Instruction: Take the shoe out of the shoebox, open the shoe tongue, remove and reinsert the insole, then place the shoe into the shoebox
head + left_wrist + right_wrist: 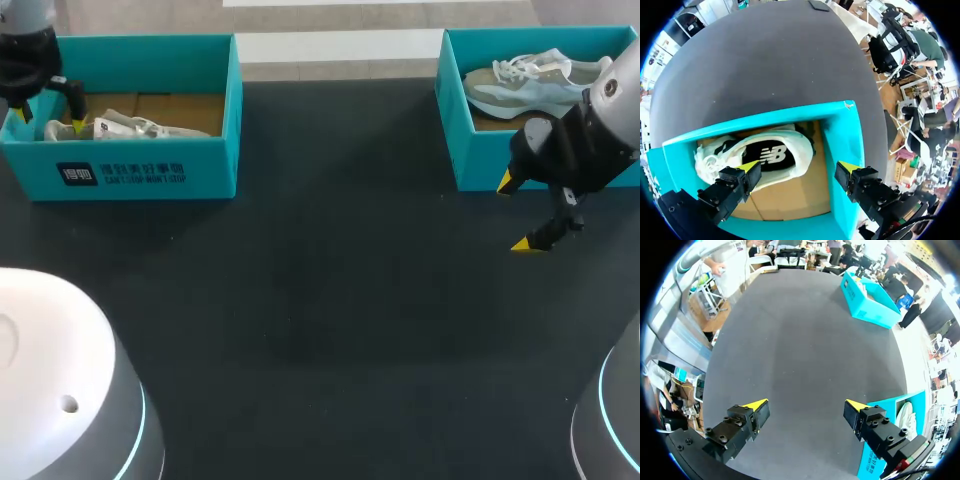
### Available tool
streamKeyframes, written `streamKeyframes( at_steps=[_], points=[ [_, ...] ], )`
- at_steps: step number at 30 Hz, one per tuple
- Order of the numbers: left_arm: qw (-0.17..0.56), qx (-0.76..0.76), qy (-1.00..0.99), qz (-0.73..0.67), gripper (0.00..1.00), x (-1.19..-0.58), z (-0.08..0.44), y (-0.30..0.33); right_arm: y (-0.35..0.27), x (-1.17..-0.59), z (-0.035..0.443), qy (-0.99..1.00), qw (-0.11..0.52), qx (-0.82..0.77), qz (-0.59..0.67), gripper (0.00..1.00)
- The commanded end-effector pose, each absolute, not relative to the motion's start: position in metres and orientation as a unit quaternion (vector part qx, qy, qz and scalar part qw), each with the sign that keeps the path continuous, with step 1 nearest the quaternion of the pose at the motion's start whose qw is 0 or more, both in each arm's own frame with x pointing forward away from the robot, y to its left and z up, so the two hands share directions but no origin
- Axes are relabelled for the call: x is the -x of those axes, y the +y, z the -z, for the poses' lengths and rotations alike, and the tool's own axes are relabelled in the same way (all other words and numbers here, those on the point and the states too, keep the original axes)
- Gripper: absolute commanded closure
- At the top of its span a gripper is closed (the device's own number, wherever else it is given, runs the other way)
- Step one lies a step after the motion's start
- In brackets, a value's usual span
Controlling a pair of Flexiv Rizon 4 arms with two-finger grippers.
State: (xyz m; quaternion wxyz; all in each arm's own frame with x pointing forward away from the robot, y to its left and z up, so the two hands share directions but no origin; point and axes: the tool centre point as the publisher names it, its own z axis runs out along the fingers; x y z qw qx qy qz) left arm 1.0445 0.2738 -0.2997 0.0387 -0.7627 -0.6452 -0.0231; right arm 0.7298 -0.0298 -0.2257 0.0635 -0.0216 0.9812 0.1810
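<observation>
**Both grippers open, both shoes lying in their boxes**

The white shoe (130, 128) lies inside the left shoebox (150, 175), towards that box's left end. Its long axis runs along the length of the box. In the left wrist view the shoe (770, 150) shows its opening and the dark insole. Its heel end lies near the end wall of the box (840, 130), and its laced front points away towards the middle of the box. A second, pale blue shoe (530, 85) lies lengthwise in the right shoebox (480, 160).

The left arm comes in at the head view's upper left corner, with its wrist aimed down over the left end of the left shoebox. The left gripper (51, 118) hangs above the heel end of the white shoe with its fingers spread wide and nothing held. In its own view the gripper (797, 167) has one yellow tip over the shoe's side and the other over the box's end wall. Whether the first tip touches the shoe cannot be told.

The right arm enters from the head view's right edge, with its wrist tilted down and leftwards. The right gripper (515, 214) hangs over the dark table (330, 280) just in front of the right shoebox. It too is spread wide and holds nothing. In the right wrist view there is only bare table between its fingers (805, 405), the right shoebox (890, 410) is beside it, and the left shoebox (870, 305) is well apart across the table.
</observation>
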Motion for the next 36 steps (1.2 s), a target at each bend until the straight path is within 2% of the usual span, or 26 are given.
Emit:
streamKeyframes(
  at_steps=[1, 16, 31, 36],
  points=[
    [0.024, 0.761, -0.649, 0.019, 0.00, -1.043, 0.265, 0.278, -0.030, -0.730, 0.227, 0.981, 0.064, 0.021, -0.180, 0.00],
    [0.006, 0.737, -0.675, 0.023, 0.00, -1.031, 0.184, 0.269, -0.030, -0.730, 0.227, 0.981, 0.064, 0.021, -0.180, 0.00],
    [0.006, 0.737, -0.675, 0.023, 0.00, -1.031, 0.184, 0.269, -0.030, -0.730, 0.227, 0.981, 0.064, 0.021, -0.180, 0.00],
    [0.006, 0.737, -0.675, 0.023, 0.00, -1.031, 0.184, 0.269, -0.025, -0.758, 0.228, 0.985, 0.037, -0.019, -0.164, 0.00]
  ],
)
